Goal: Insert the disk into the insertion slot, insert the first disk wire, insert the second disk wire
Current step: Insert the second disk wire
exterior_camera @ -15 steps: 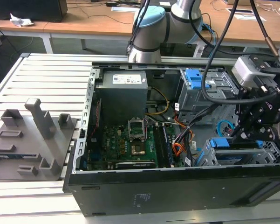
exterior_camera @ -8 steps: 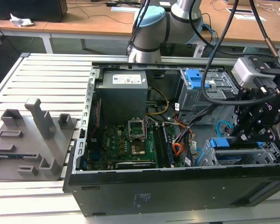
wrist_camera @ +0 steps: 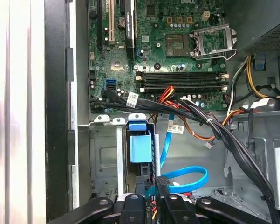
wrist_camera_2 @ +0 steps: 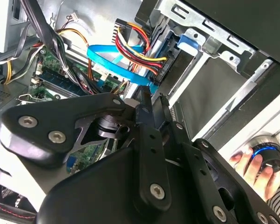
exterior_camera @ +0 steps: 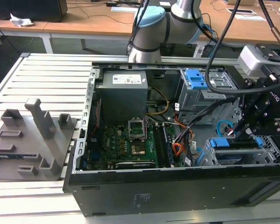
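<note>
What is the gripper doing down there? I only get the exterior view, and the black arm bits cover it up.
Observer: In the first wrist view the gripper sits right at one end of a looping flat blue cable.
Operator: Is anybody close by?
Observer: Yes. The second wrist view shows a person's hand resting on a round knob with a blue ring.
Operator: Are other wires near the blue one?
Observer: In the second wrist view, a bundle of red, yellow and black wires crosses the blue cable just beyond the gripper.
</note>
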`<state>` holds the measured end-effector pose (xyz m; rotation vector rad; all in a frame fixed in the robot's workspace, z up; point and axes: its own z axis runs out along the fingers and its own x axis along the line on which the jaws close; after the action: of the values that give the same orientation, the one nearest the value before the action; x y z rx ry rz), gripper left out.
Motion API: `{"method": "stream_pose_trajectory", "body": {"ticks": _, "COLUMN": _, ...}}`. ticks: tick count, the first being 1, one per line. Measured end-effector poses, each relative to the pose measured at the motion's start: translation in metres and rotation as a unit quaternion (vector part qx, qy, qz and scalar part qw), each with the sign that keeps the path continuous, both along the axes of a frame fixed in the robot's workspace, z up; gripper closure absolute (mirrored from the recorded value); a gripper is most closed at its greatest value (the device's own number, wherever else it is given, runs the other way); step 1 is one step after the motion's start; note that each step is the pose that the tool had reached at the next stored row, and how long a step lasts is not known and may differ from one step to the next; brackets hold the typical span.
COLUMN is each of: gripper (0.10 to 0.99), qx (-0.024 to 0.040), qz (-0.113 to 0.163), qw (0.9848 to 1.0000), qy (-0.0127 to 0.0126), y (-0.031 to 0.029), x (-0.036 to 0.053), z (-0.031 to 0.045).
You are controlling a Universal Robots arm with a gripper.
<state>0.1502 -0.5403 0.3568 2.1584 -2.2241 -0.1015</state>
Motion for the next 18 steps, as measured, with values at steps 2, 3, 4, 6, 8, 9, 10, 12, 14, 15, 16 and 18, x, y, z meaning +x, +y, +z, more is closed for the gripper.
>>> {"method": "stream_pose_trajectory", "body": {"ticks": 2, "gripper": 0.851, "qx": 0.0, "qz": 0.0, "qw": 1.0, "qy": 0.0, "y": 0.0, "x": 0.0, "z": 0.0018}}
{"method": "stream_pose_trajectory", "body": {"ticks": 3, "gripper": 0.851, "qx": 0.0, "qz": 0.0, "qw": 1.0, "qy": 0.0, "y": 0.0, "x": 0.0, "z": 0.0031}}
{"method": "stream_pose_trajectory", "body": {"ticks": 4, "gripper": 0.851, "qx": 0.0, "qz": 0.0, "qw": 1.0, "qy": 0.0, "y": 0.0, "x": 0.0, "z": 0.0045}}
{"method": "stream_pose_trajectory", "body": {"ticks": 6, "gripper": 0.851, "qx": 0.0, "qz": 0.0, "qw": 1.0, "qy": 0.0, "y": 0.0, "x": 0.0, "z": 0.0066}}
{"method": "stream_pose_trajectory", "body": {"ticks": 8, "gripper": 0.851, "qx": 0.0, "qz": 0.0, "qw": 1.0, "qy": 0.0, "y": 0.0, "x": 0.0, "z": 0.0082}}
{"method": "stream_pose_trajectory", "body": {"ticks": 9, "gripper": 0.851, "qx": -0.0001, "qz": 0.0, "qw": 1.0, "qy": 0.0, "y": 0.0, "x": 0.0, "z": 0.0089}}
{"method": "stream_pose_trajectory", "body": {"ticks": 10, "gripper": 0.851, "qx": -0.0001, "qz": 0.0, "qw": 1.0, "qy": 0.0, "y": 0.0, "x": 0.0, "z": 0.0107}}
{"method": "stream_pose_trajectory", "body": {"ticks": 12, "gripper": 0.851, "qx": 0.0, "qz": 0.0, "qw": 1.0, "qy": 0.0, "y": 0.0, "x": 0.0, "z": 0.0146}}
{"method": "stream_pose_trajectory", "body": {"ticks": 14, "gripper": 0.851, "qx": 0.0, "qz": 0.0, "qw": 1.0, "qy": 0.0, "y": 0.0, "x": 0.0, "z": 0.022}}
{"method": "stream_pose_trajectory", "body": {"ticks": 15, "gripper": 0.851, "qx": 0.0002, "qz": 0.0, "qw": 1.0, "qy": 0.0, "y": 0.0, "x": 0.0, "z": 0.022}}
{"method": "stream_pose_trajectory", "body": {"ticks": 16, "gripper": 0.851, "qx": 0.0, "qz": 0.0, "qw": 1.0, "qy": 0.0, "y": 0.0, "x": 0.0, "z": 0.0222}}
{"method": "stream_pose_trajectory", "body": {"ticks": 18, "gripper": 0.863, "qx": 0.0, "qz": 0.0, "qw": 1.0, "qy": 0.0, "y": 0.0, "x": 0.0, "z": 0.0225}}
